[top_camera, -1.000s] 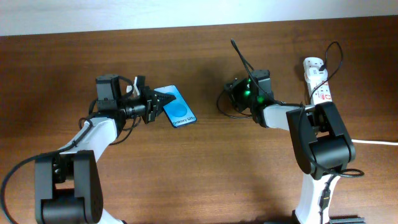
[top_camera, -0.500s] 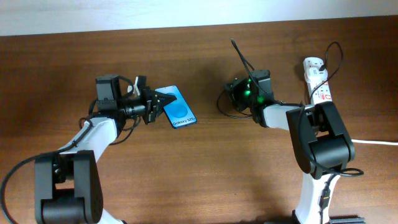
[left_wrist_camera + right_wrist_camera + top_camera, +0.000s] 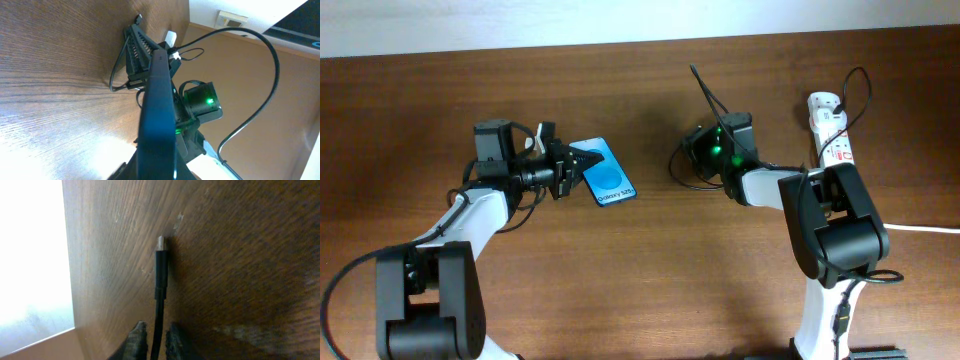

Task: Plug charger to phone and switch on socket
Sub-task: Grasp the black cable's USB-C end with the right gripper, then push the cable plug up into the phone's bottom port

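Note:
My left gripper (image 3: 576, 166) is shut on the far-left end of the phone (image 3: 607, 176), whose blue screen faces up in the overhead view. The left wrist view shows the phone (image 3: 157, 105) edge-on, rising out of the jaws (image 3: 155, 172). My right gripper (image 3: 685, 140) is closing on the thin black charger cable (image 3: 701, 82). In the right wrist view the cable (image 3: 160, 280) runs out between the fingers (image 3: 156, 339), and its metal connector tip (image 3: 160, 242) rests by the wood. The white socket strip (image 3: 832, 131) lies at the far right with the black plug in it.
A loop of black cable (image 3: 677, 168) lies on the table left of the right gripper. The socket's thick white cord (image 3: 925, 228) runs off the right edge. The table's far edge meets a pale wall (image 3: 620, 20).

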Tool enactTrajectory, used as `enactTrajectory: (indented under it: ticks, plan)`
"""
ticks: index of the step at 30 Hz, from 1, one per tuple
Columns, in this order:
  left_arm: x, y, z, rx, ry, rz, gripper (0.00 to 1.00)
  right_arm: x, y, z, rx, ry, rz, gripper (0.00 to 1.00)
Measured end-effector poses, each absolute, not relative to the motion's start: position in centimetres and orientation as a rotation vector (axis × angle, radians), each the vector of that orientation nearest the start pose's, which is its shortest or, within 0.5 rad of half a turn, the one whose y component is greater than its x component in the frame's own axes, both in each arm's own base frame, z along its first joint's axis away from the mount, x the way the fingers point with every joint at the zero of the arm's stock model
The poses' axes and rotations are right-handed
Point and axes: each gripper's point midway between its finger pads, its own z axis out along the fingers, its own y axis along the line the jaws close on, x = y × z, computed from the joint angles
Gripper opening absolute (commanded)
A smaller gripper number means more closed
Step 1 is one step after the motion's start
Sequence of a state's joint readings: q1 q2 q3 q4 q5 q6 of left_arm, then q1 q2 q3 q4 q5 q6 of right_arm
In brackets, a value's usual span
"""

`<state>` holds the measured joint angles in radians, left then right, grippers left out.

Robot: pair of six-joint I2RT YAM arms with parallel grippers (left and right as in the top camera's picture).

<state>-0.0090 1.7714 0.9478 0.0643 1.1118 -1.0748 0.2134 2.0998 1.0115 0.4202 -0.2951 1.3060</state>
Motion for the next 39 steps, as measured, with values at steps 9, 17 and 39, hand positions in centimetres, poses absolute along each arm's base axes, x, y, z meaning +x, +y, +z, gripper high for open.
enactTrajectory:
  ticks: [9, 17, 39]
  plan:
    - [39.0, -15.8, 13.0, -0.664, 2.388, -1.81, 0.0, 47.9, 16.4, 0.2, 0.974, 2.267, 1.102, 0.04]
    - [39.0, -15.8, 13.1, -0.651, 2.387, -1.816, 0.0, 40.8, 11.8, 0.5, 0.774, 2.637, 1.032, 0.04]
    - [38.2, -21.2, 25.7, 0.347, 1.832, -1.856, 0.0, 21.3, 18.7, 22.3, -0.412, 2.416, 1.635, 0.04]
